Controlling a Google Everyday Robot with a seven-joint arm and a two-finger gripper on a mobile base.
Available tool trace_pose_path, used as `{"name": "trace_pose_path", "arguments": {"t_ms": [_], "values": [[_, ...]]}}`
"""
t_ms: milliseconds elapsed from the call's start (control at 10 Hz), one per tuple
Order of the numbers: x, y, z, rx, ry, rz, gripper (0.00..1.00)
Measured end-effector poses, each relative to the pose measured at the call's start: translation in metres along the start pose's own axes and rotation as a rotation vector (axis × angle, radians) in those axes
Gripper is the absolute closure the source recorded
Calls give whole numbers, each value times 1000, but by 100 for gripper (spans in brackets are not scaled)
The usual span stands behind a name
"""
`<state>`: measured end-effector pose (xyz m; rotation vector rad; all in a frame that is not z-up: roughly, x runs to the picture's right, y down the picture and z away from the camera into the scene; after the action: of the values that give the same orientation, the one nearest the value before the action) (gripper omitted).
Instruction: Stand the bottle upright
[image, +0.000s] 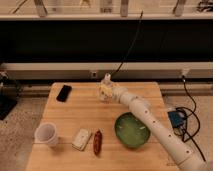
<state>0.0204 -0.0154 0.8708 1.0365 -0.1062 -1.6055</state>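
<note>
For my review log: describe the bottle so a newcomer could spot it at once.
On the wooden table, follow the white arm to its gripper near the middle of the far edge, right of the black phone. The bottle there is small and yellowish-cream with a narrow white cap, unlike the larger white cup at the near left.
</note>
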Motion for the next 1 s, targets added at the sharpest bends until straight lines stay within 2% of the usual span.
{"name": "trace_pose_path", "arguments": {"t_ms": [400, 1000], "values": [[-6, -2, 2, 15, -21, -40, 97], [-12, -4, 3, 24, -22, -79, 97]]}}
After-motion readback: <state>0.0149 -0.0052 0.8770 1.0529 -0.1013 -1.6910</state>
